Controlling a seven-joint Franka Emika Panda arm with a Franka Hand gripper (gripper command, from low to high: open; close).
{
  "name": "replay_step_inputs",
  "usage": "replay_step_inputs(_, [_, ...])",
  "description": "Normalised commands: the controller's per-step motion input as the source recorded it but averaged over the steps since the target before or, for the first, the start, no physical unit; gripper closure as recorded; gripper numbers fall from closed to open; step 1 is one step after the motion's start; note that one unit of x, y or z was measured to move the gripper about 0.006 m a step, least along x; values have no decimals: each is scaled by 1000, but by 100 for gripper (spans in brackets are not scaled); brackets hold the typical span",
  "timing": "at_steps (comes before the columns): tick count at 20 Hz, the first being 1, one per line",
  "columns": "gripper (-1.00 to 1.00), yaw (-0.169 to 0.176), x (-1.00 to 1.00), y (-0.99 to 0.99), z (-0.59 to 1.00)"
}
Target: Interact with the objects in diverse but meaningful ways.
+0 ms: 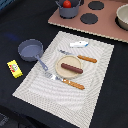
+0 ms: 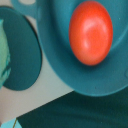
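The red tomato (image 1: 67,3) (image 2: 91,32) lies inside a dark blue-grey pot (image 1: 69,10) (image 2: 57,60) on the toy stove at the back. The wrist view looks straight down on it from close up. The grey-blue long-handled saucepan (image 1: 30,49) stands empty at the placemat's left edge in the exterior view. The brown sausage (image 1: 71,67) lies on a beige plate (image 1: 61,73). The white-and-blue fish (image 1: 79,44) lies at the mat's far edge. The yellow packet (image 1: 14,68) lies on the black cloth. No gripper finger shows clearly in either view.
The pink toy stove (image 1: 107,25) (image 2: 45,95) has dark round burners (image 1: 89,18) (image 2: 22,55). A pale bowl (image 1: 123,16) stands at its right end in the exterior view. Two orange-handled utensils (image 1: 87,59) (image 1: 70,83) lie on the striped placemat (image 1: 65,97).
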Motion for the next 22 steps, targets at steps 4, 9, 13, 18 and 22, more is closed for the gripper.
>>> replay_step_inputs(4, [-100, -40, 692, -359, 504])
replay_step_inputs(9, [-100, -55, 774, -453, 397])
replay_step_inputs(13, [-100, -86, 753, -466, 309])
replay_step_inputs(18, [-100, -86, 739, -467, 238])
replay_step_inputs(22, [-100, -83, 714, -463, 136])
